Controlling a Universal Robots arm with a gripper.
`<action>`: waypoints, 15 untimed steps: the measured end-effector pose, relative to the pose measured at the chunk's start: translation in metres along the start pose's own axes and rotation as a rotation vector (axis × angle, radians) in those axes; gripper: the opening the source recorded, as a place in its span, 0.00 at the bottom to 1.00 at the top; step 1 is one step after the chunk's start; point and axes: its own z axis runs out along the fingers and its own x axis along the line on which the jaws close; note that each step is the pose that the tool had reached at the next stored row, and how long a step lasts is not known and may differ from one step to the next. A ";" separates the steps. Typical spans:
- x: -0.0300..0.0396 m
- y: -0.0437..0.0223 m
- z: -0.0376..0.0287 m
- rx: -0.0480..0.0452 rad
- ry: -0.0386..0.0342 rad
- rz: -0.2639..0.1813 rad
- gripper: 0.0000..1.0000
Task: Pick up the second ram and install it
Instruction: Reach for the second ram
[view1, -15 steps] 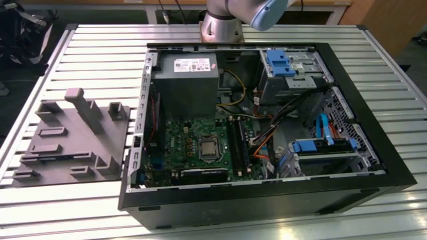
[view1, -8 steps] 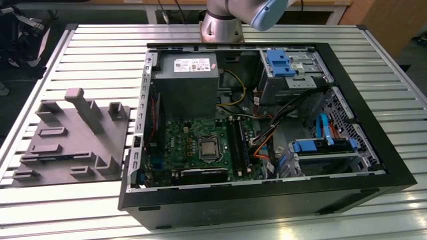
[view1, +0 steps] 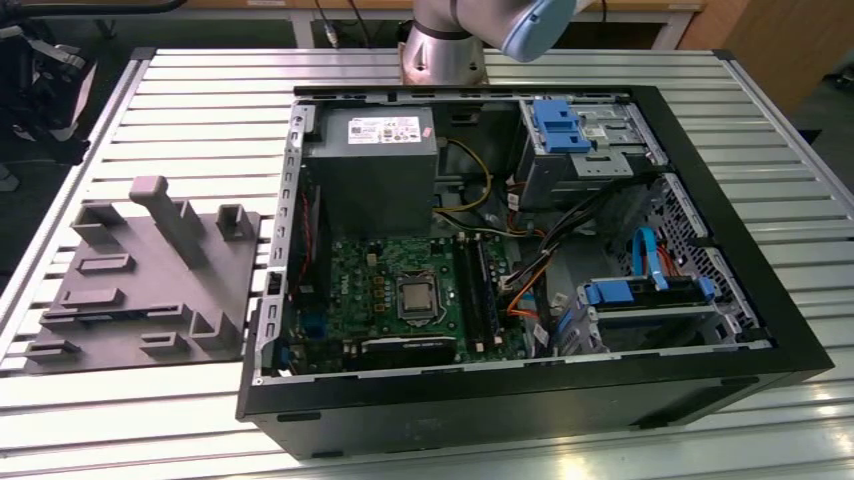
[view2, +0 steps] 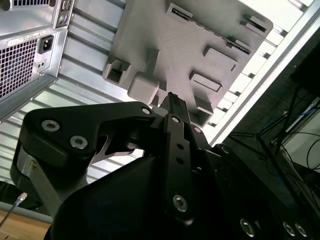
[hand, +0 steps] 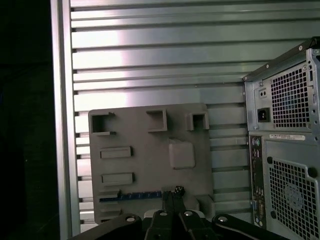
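My end effector (hand: 172, 192) hangs above the grey tray (hand: 150, 130), clenched on nothing. The second ram (hand: 131, 195) shows as a thin blue strip in a slot along one edge of that tray. I judge it light, stiff and fragile, best pinched mid-length across its flat faces.

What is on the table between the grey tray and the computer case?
Nothing; bare slatted table separates the grey tray from the computer case, in the first wrist view.

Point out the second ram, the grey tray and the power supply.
second ram (hand: 131, 195): first wrist view, middle of its blue edge.
grey tray (view1: 154, 282): exterior view, bare flat base.
power supply (view1: 371, 190): exterior view, plain grey face.
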 end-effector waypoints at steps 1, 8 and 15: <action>0.0002 -0.0006 0.0003 0.0000 0.0000 0.000 0.11; 0.0017 -0.0038 0.0020 0.0000 0.0000 0.000 0.11; 0.0035 -0.0060 0.0032 0.0000 0.0000 0.000 0.11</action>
